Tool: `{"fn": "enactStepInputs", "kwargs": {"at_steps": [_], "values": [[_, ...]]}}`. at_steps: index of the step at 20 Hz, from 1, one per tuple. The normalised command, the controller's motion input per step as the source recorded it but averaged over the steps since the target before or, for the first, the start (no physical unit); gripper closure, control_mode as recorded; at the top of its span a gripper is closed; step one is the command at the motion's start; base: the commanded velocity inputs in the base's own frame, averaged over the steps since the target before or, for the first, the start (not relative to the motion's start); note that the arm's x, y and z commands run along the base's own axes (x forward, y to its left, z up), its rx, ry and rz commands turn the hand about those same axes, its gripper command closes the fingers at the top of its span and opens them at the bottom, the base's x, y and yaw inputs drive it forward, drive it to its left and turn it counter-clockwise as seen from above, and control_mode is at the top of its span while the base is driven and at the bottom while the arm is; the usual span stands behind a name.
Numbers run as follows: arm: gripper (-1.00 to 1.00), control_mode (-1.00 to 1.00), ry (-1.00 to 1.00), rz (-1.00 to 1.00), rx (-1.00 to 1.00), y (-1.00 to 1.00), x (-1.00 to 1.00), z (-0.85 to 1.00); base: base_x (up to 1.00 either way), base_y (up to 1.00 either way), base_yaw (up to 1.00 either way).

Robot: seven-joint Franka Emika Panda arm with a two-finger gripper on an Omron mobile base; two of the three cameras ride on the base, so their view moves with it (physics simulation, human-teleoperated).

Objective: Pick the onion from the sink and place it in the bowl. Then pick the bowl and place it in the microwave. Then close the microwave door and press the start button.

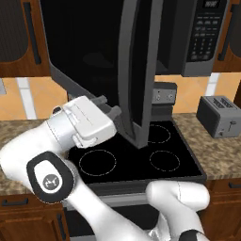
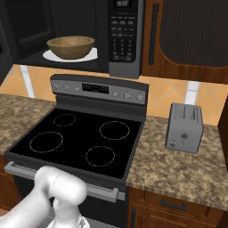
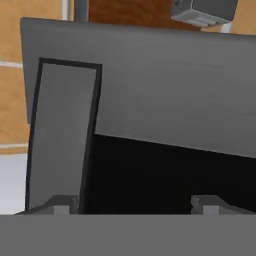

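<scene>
Even, flat rendered light — faint shadows, no glare — edges slightly soft.

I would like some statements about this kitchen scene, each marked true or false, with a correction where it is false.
1. The bowl sits inside the microwave on the white turntable plate. True.
2. The microwave door is fully closed. False: it stands swung open, out over the stove.
3. The gripper is close beside the door. True.
4. The gripper holds the bowl. False: its jaws are apart with nothing between them, facing the door.
5. The toaster stands on the stove. False: it stands on the counter to the right of the stove.
</scene>
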Motion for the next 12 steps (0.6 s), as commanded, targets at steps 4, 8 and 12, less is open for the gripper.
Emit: {"fn": "enactStepInputs", "kwargs": {"at_steps": [4, 8, 12], "values": [[-1.0, -1.0, -0.03, 0.29, 0.16, -1.0, 0.0, 0.21, 0.0, 0.0, 0.0], [-1.0, -1.0, 0.0, 0.39, 0.14, -1.0, 0.16, 0.26, 0.0, 0.0, 0.0], [-1.0, -1.0, 0.0, 0.46, 0.12, -1.0, 0.35, 0.25, 0.0, 0.0, 0.0]]}}
